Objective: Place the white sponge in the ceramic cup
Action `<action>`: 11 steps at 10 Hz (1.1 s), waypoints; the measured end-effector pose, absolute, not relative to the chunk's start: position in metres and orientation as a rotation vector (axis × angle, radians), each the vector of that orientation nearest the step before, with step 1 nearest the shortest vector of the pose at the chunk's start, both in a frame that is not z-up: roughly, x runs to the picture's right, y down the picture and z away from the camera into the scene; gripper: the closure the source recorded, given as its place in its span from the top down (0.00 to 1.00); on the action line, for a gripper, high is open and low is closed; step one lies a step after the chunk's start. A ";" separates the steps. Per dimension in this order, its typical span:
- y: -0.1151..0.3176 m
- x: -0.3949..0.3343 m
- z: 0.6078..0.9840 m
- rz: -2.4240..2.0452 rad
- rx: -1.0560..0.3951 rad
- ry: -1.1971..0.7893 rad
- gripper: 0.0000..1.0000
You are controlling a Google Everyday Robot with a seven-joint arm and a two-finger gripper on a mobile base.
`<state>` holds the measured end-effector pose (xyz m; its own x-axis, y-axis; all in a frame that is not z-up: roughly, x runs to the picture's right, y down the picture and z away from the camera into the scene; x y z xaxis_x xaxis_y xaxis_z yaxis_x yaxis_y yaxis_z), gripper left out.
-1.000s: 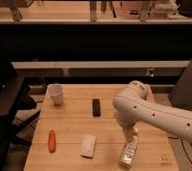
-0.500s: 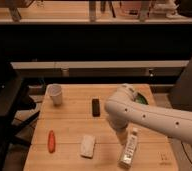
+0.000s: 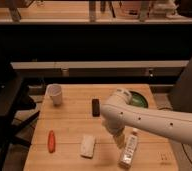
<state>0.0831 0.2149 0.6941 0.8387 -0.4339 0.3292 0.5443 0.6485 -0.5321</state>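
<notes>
While gripper hovers beside tube, white sponge lies near

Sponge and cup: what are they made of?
The sponge looks like soft foam: matte off-white, a flat pad with rounded edges. The cup is probably paper, though ceramic is possible; its plain smooth white wall leaves that open. The open gripper hangs just right of the sponge.
</notes>
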 end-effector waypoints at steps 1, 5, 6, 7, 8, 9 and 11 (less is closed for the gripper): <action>0.218 0.081 0.696 -0.573 -0.664 -0.185 0.80; 0.234 0.062 0.699 -0.627 -0.676 -0.230 0.80; 0.237 0.054 0.699 -0.640 -0.679 -0.243 0.80; 0.241 0.050 0.699 -0.648 -0.683 -0.249 0.80; 0.243 0.049 0.699 -0.649 -0.684 -0.254 0.80; 0.247 0.048 0.701 -0.655 -0.685 -0.261 0.80; 0.257 0.042 0.705 -0.679 -0.690 -0.277 0.80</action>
